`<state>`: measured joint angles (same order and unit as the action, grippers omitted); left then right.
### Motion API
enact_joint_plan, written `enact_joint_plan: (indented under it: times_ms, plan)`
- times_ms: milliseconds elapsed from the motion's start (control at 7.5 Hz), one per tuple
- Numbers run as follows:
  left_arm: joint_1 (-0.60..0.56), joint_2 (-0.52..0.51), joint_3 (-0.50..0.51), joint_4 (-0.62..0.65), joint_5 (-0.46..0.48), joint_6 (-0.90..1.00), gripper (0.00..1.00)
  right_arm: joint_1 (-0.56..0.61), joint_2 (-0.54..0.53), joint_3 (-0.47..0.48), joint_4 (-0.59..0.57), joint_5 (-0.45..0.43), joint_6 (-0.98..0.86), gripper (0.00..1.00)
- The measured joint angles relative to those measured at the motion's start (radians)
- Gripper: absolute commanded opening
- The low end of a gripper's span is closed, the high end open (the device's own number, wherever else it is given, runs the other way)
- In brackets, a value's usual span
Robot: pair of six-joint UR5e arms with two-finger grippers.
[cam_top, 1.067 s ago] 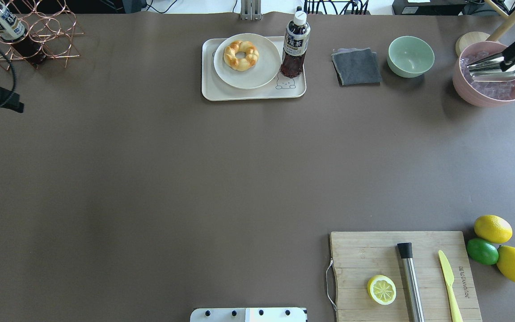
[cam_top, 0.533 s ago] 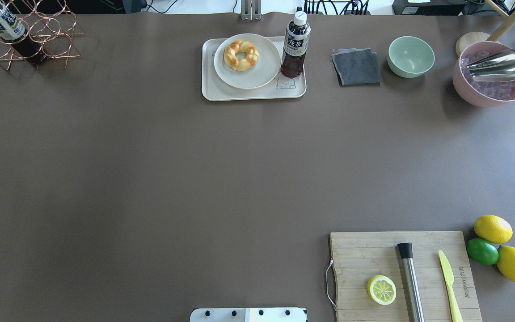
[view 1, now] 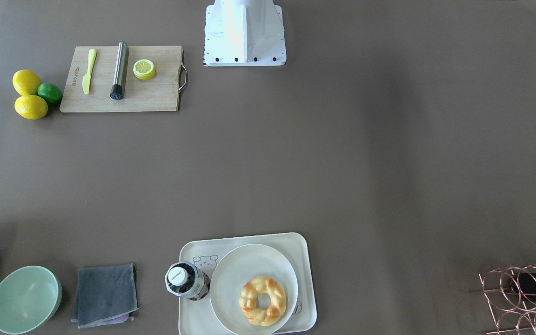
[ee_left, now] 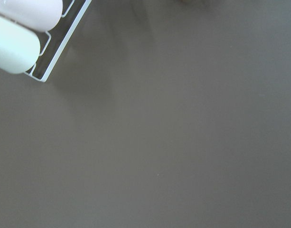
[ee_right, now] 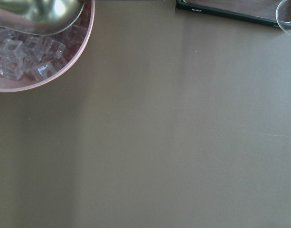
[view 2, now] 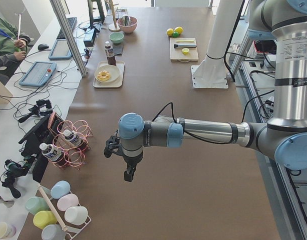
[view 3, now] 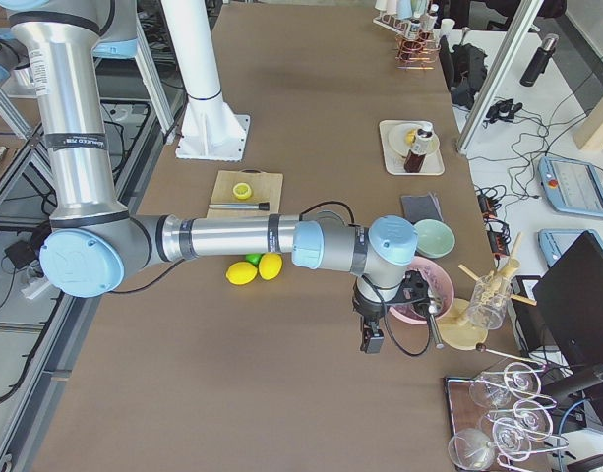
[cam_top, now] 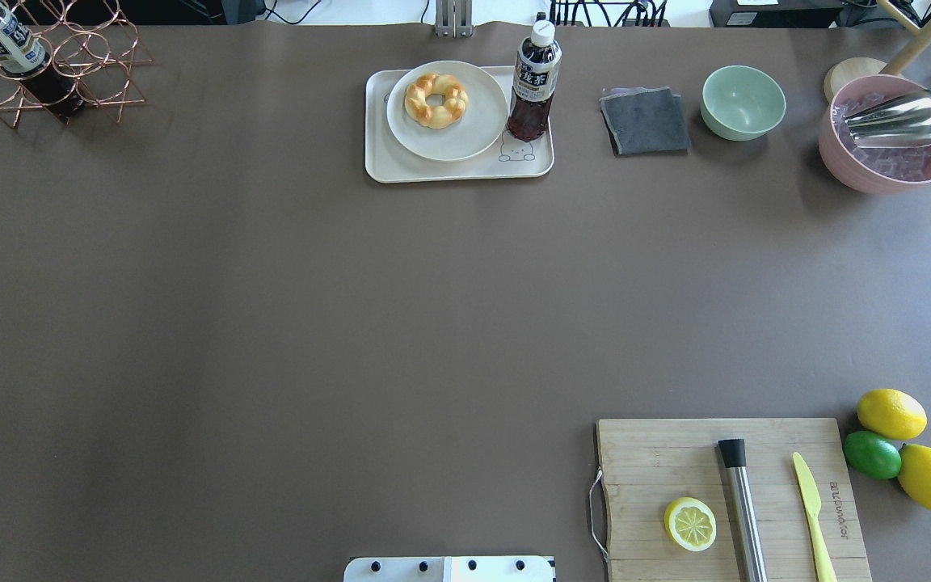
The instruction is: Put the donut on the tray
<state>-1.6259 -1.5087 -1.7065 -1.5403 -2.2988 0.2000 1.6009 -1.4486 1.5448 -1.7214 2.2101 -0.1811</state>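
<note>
The left claw (view 2: 128, 174) hangs pointing down over the brown table (view 2: 193, 200), near a shiny copper wire rack (view 2: 73, 145) with bottles in it. It shows only from the side, so I cannot tell if its fingers are spread or pressed together. The right claw (view 3: 370, 339) hangs over the table at the other end, just beside a round pink bowl (cam_top: 869, 179) full of ice cubes. I cannot tell about its fingers either. Neither claw holds anything that I can see.

Both claws are well apart from the golden-brown braided ring donut (cam_top: 436, 100). It lies flat on a round white plate (cam_top: 449, 139). The plate sits on the cream-white rectangular tray (cam_top: 377, 166), next to a tall dark drink bottle (cam_top: 534, 85).

So the job looks about done, as the donut is already over the tray.

The donut looks puffy, soft and light. Its shiny skin may be a bit slippery. A good hold would be one finger in the hole and one outside, with a gentle squeeze so it does not squash.
</note>
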Motion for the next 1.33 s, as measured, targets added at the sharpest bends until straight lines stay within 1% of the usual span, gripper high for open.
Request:
enact_joint_plan:
  times_ms: [267, 533, 1333]
  plan:
    - [-0.005, 0.008, 0.022, 0.007, -0.02, 0.001, 0.99, 0.002, -0.011, -0.01, 0.0, 0.005, 0.006, 1.0]
    - [-0.003, 0.005, 0.033, 0.004, -0.037, -0.047, 0.99, 0.002, -0.017, -0.012, 0.0, 0.01, 0.006, 1.0]
    - [-0.002, 0.004, 0.032, 0.002, -0.046, -0.071, 0.99, 0.002, -0.018, -0.007, 0.0, 0.011, 0.006, 1.0]
